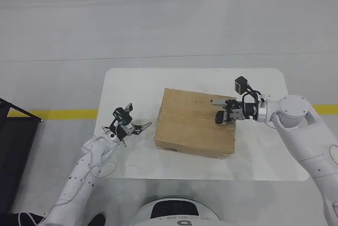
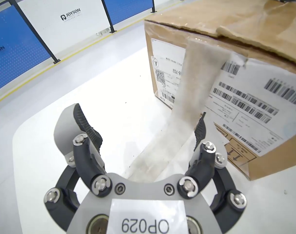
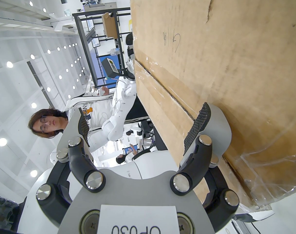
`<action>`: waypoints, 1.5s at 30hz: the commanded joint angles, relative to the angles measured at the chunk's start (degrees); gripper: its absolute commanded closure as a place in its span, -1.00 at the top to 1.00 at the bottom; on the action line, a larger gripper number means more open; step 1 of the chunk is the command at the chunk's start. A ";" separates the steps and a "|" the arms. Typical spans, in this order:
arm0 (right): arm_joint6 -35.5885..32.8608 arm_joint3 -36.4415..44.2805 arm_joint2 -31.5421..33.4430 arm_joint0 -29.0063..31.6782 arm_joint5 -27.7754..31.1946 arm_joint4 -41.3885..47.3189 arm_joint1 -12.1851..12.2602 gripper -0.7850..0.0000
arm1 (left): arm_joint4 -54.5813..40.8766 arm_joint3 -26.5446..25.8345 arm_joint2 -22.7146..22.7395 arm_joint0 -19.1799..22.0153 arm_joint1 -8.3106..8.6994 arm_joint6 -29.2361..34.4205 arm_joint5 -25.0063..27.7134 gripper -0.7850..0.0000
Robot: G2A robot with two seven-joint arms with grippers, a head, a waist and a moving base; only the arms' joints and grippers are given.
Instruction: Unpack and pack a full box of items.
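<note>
A closed brown cardboard box [image 1: 194,121] stands in the middle of the white table [image 1: 259,85]. In the left wrist view, a strip of peeled tape [image 2: 199,79] hangs from the top edge of the box [image 2: 247,93] and runs down between the spread fingers of my left gripper [image 2: 139,112], brushing one fingertip [image 2: 202,125]. My left gripper [image 1: 138,116] is open, just to the left of the box. My right gripper [image 1: 218,111] is open over the box top near its right end. One of its pads [image 3: 199,125] rests on the cardboard beside the taped centre seam [image 3: 162,91].
White shipping labels with barcodes [image 2: 250,105] cover the box side facing the left gripper. Bare table lies in front of and to the left of the box. A dark frame [image 1: 5,113] stands off the table at far left. A yellow floor line [image 1: 61,114] runs behind.
</note>
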State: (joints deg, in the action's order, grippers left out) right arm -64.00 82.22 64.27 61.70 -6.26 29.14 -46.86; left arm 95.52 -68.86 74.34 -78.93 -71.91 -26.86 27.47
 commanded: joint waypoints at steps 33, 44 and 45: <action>0.00 0.00 0.00 0.00 0.00 -0.01 0.00 1.00 | -10.44 5.35 -5.53 7.13 -0.47 1.32 7.33 1.00; 0.00 0.00 0.00 0.00 0.00 -0.01 0.00 1.00 | -7.85 5.76 -7.32 8.84 -0.56 5.77 3.17 1.00; 0.00 0.00 0.00 0.00 0.00 -0.01 0.00 1.00 | -7.19 5.95 -7.75 9.09 -0.64 6.69 2.19 1.00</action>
State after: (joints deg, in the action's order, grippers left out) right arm -64.00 82.22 64.27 61.70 -6.26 29.14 -46.86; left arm 87.69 -63.13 67.04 -70.10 -72.46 -21.25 30.71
